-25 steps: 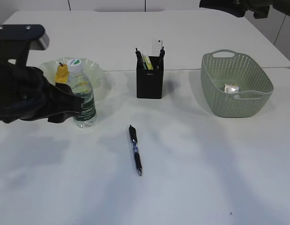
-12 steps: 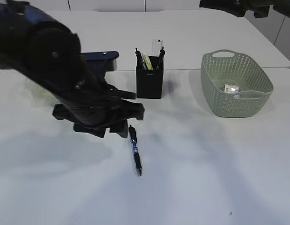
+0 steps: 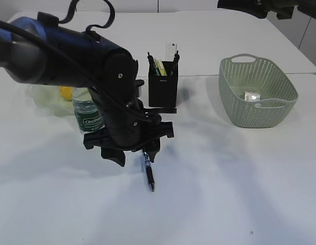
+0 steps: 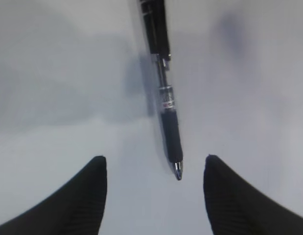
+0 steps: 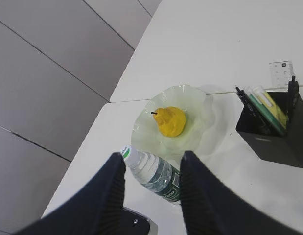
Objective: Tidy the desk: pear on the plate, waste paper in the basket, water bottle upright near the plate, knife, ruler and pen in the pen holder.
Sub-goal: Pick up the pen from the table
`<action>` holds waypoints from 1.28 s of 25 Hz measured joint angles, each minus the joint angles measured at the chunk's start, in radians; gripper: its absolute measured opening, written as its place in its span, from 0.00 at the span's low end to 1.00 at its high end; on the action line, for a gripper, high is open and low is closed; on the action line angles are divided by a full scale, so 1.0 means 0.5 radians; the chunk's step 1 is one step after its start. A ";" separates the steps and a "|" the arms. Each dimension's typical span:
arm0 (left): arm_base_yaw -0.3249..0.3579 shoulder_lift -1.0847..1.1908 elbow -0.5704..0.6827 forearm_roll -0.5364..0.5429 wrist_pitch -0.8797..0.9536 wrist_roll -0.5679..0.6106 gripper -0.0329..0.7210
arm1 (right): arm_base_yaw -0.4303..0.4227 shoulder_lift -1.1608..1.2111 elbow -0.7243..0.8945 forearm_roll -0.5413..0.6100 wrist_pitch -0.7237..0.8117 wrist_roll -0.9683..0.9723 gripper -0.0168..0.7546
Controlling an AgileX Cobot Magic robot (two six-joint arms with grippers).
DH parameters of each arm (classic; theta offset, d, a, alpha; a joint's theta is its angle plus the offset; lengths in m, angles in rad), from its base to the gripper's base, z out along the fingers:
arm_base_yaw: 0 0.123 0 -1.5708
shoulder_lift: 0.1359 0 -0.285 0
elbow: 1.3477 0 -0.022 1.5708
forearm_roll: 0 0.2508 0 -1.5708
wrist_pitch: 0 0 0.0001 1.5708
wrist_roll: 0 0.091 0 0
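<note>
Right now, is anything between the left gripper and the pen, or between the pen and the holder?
Nothing visible. The left gripper hovers open over the pen, bare table between. The pen holder stands beyond, no object visible between.

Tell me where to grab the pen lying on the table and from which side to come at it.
Grip the pen across its slim middle barrel, coming straight down from above. It lies flat on the table, so only its long sides are exposed. The left end effector hovers open beside the tip and would likely need to shift toward mid-length.
</note>
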 joint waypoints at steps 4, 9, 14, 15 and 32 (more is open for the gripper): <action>0.000 0.070 0.001 0.005 0.000 -0.105 0.63 | 0.000 0.000 0.000 0.000 0.000 0.000 0.39; 0.000 0.162 0.001 -0.007 -0.025 -0.125 0.63 | 0.000 0.000 0.000 0.000 0.000 0.000 0.39; 0.000 0.183 -0.001 -0.007 -0.093 -0.125 0.58 | 0.000 0.000 0.000 0.000 0.000 0.000 0.39; 0.000 0.186 -0.001 -0.007 -0.107 -0.125 0.58 | 0.000 0.000 0.000 0.000 0.000 0.000 0.39; 0.000 0.285 -0.008 -0.107 -0.158 -0.122 0.57 | 0.000 0.000 0.000 0.000 0.000 -0.001 0.39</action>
